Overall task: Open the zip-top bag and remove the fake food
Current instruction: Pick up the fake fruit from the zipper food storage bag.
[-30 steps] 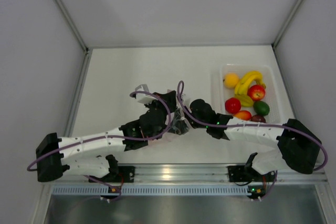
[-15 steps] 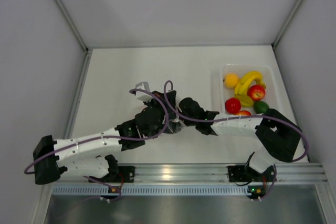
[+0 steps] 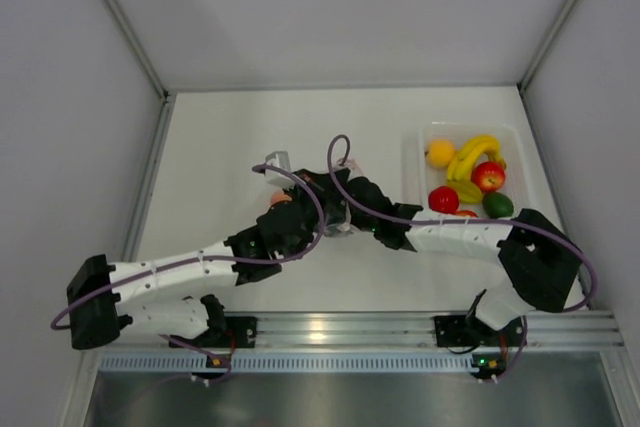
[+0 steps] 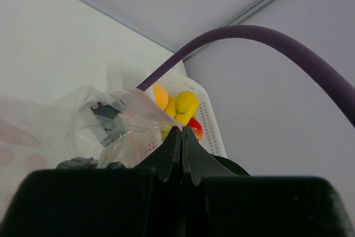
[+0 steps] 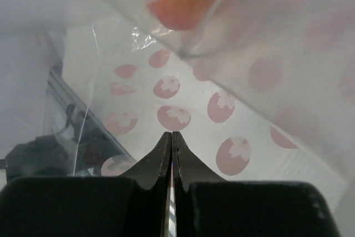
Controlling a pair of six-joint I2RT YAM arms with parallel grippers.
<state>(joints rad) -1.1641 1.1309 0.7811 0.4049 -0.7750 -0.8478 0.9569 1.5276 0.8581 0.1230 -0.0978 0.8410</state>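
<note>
The zip-top bag (image 3: 280, 163) is held up between both arms at the table's middle, clear film printed with pink blossom dots (image 5: 233, 154). My left gripper (image 3: 312, 199) is shut, with a fold of the bag's film (image 4: 119, 112) pinched at its tips (image 4: 181, 130). From the right, my right gripper (image 3: 338, 205) is shut on the film as well (image 5: 171, 134). One orange-peach piece of fake food (image 3: 280, 197) shows inside the bag (image 5: 183, 4). The zip strip is hidden.
A rigid clear tray (image 3: 420, 147) at the right holds bananas (image 3: 472, 159), an orange, an apple, a tomato and a lime; it shows behind the bag in the left wrist view (image 4: 213, 129). Purple cables (image 3: 340, 162) loop over both wrists. White walls surround the table.
The right gripper has moved slightly up the table, with the bag between both grippers. The right arm reached further up the table. The orange-peach piece now shows beside the left wrist.
</note>
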